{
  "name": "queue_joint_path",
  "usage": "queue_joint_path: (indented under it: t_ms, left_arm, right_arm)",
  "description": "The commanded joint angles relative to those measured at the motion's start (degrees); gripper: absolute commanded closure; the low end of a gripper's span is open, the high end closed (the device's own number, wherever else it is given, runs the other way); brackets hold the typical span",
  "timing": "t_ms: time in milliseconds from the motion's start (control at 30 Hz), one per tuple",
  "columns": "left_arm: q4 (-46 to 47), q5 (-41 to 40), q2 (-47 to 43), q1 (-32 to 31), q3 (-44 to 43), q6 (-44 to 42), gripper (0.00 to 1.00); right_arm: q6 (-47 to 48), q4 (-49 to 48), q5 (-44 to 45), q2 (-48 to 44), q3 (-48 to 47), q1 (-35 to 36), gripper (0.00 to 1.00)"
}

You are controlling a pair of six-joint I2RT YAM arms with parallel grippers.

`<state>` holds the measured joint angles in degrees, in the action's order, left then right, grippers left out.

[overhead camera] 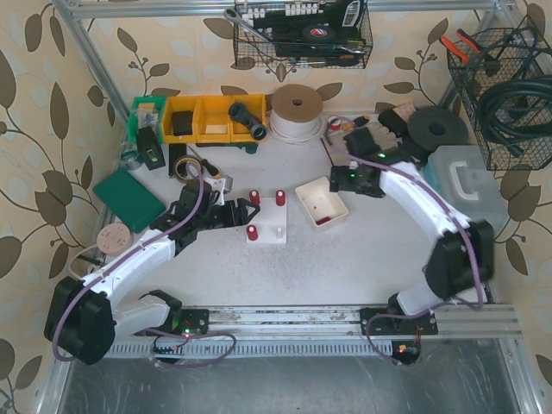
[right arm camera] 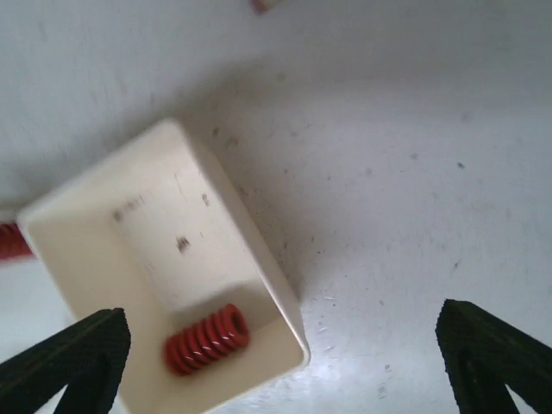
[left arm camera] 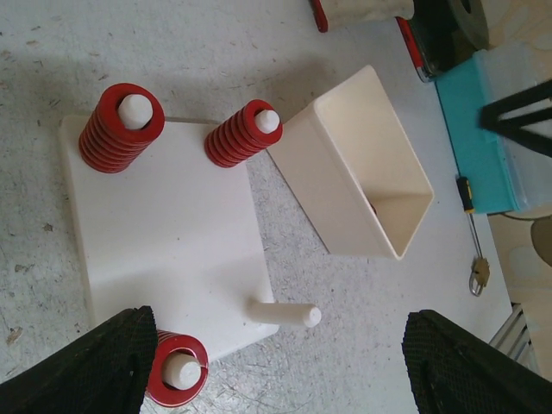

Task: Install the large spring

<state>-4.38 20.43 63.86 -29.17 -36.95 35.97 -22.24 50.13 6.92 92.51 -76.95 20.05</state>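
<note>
The spring [right arm camera: 207, 338] lies in the bin [right arm camera: 250, 233], right gripper [right arm camera: 280, 328] nearer.
Left gripper [left arm camera: 278, 345] hangs spread beside the peg plate [left arm camera: 164, 224], facing its bare peg [left arm camera: 285, 313]. Just right of the plate, the spring's long axis runs roughly finger-to-finger beneath the spread, empty right gripper.

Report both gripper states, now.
Left gripper: open, holding nothing.
Right gripper: open, holding nothing, over the cream box.

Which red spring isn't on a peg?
The spring lying on its side inside the cream bin; the other three springs sit on pegs of the white plate.
</note>
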Motion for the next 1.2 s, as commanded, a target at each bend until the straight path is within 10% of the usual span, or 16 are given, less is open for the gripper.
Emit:
queue_joint_path:
  t_ms: [0, 367, 1167]
  left_arm:
    - [2.7, 2.6, -1.9, 0.9, 0.1, 0.2, 0.19]
    - [3.1, 2.0, -4.2, 1.4, 1.3, 0.5, 0.19]
    - [2.5, 1.6, -4.8, 1.5, 1.6, 0.3, 0.19]
  right_arm:
    - [-19.4, -6.6, -2.9, -10.5, 8.4, -4.4, 0.03]
    - [-39.4, -2.4, 6.8, -16.0, 17.4, 4.5, 0.31]
    - [-50.2, -11.6, 7.9, -1.0, 16.9, 12.2, 0.44]
